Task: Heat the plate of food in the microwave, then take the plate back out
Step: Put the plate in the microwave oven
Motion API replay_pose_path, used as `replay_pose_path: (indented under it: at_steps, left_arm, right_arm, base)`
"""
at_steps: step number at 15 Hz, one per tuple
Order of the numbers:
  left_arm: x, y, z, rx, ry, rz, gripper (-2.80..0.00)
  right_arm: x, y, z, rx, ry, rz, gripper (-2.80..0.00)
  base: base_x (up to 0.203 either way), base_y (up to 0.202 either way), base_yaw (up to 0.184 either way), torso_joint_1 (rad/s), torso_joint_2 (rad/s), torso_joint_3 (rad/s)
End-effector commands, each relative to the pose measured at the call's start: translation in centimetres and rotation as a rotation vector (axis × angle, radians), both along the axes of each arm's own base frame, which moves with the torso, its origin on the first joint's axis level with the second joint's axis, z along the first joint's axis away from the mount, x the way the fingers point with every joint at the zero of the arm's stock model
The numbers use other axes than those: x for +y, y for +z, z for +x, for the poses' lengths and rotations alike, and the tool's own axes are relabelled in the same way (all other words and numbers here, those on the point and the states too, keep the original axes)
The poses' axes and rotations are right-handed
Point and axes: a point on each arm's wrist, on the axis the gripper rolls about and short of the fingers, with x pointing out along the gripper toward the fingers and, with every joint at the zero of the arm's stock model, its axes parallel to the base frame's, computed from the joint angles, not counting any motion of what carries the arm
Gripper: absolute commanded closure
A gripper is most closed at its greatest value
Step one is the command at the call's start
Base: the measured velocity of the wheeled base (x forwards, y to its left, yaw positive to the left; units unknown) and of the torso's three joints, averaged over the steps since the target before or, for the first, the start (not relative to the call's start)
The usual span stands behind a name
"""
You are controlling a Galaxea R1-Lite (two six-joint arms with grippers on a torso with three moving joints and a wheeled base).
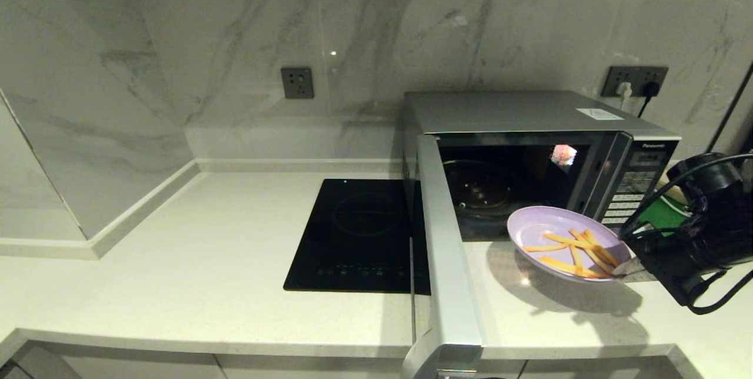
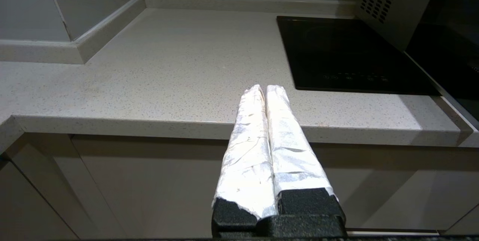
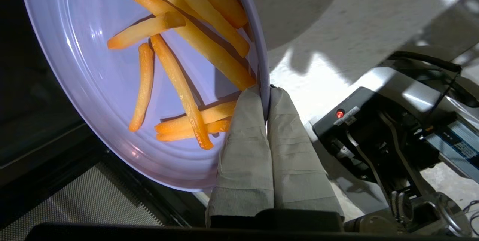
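A pale speckled countertop runs beneath a marble-veined wall, and the flat black induction cooktop is set into it just left of the microwave. The microwave stands at the back right against the wall, its long axis running left to right and its mouth facing the robot; its door is swung fully open on the left hinge, pointing out past the counter's front edge, so the dark cavity and the glass turntable show. The button panel is on the right end. The plate of food hangs in the air just in front of the open cavity, above the counter and its own shadow, tilted a little, with the orange-yellow sticks gathered toward its right side. The right gripper pinches the plate's right rim, one finger inside and one outside. The left gripper is parked above counter height before the counter's front edge, left of the cooktop, its fingers pressed together on nothing.
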Motion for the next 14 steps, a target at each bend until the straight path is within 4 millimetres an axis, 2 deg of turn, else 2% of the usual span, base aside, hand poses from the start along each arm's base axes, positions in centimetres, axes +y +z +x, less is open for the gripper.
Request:
replay_pose_path:
  at_steps: [1, 10, 14]
  left_arm:
    - [0.0, 0.0, 0.0, 0.000, 0.001, -0.001, 0.00]
    - [0.0, 0.0, 0.0, 0.000, 0.001, -0.002, 0.00]
    - [0.0, 0.0, 0.0, 0.000, 0.000, -0.001, 0.00]
  right_arm:
    - [1.3, -0.6, 1.1, 0.017, 0.028, 0.012, 0.00]
    - [2.0, -1.1, 6.7, -0.034, 0.052, 0.005, 0.00]
    - [3.4, -1.6, 8.9, -0.052, 0.085, -0.003, 0.00]
  base:
    - [0.000, 0.000, 0.000, 0.000, 0.00, 0.000]
    - [0.000, 0.000, 0.000, 0.000, 0.00, 0.000]
    - [0.000, 0.000, 0.000, 0.000, 0.00, 0.000]
